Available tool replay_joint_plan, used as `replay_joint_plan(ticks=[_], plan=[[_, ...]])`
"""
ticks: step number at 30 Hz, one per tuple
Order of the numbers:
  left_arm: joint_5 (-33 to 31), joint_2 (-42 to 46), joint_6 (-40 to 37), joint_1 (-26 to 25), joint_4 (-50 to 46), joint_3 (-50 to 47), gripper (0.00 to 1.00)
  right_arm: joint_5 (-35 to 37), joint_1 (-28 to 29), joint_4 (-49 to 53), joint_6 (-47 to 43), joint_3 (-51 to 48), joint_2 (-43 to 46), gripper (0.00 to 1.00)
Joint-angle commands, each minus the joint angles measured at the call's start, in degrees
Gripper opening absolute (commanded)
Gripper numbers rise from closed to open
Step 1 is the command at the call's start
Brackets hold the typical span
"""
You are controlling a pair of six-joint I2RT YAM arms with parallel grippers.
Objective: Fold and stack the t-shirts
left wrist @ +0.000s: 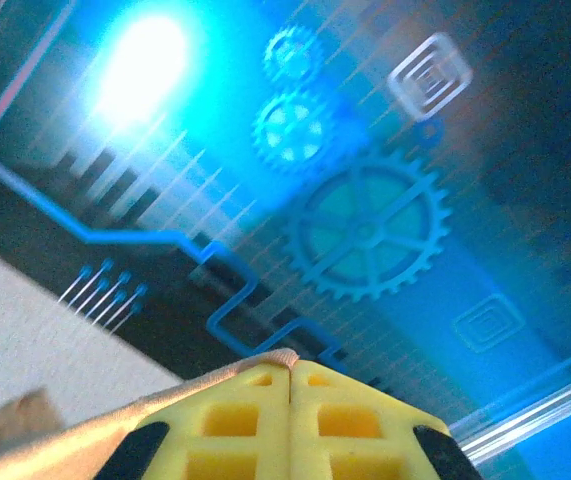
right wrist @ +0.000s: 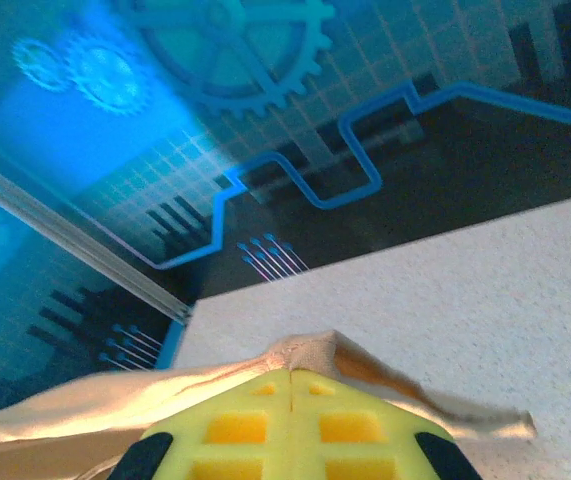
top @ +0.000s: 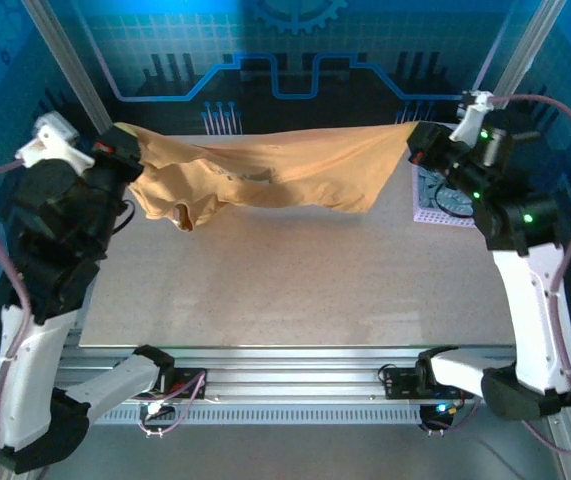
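Speckled grey tabletop (top: 295, 290), blue gear-printed wall (top: 295, 40) behind; tan fabric t-shirt (top: 285, 170) is clamped aloft by left gripper (top: 117, 150) and right gripper (top: 415, 142); lavender lattice basket (top: 427, 208) is partly hidden.

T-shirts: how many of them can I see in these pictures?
1. The tan t-shirt hangs stretched over the far side of the table, its ends in the shut jaws of the left gripper and the right gripper. Others may be hidden behind the right arm.

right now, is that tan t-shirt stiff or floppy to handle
Likely floppy: the tan t-shirt sags and bunches between the left gripper and right gripper. Probably light, since pinched edges alone hold it stretched over the table.
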State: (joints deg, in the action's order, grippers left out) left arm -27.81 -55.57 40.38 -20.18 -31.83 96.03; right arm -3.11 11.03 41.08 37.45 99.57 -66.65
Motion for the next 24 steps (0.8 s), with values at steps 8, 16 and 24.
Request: replay_joint_plan(ticks=[8,16,24], plan=[[0.8,-12.71,-7.94,2.1,0.63,21.25,0.0,-8.02,-3.94,-4.1,5.77,9.46,-3.95,0.0],[25.62,-36.99,6.58,18.98,-1.6,37.28,0.0,-9.62,-4.77,-9.77,6.14,20.58,-22.14,0.0],[41.38,-49.53,16.12,27.67,7.77,52.78,0.0,-11.82,-7.52,-9.64,8.23,39.96,-35.77,0.0]])
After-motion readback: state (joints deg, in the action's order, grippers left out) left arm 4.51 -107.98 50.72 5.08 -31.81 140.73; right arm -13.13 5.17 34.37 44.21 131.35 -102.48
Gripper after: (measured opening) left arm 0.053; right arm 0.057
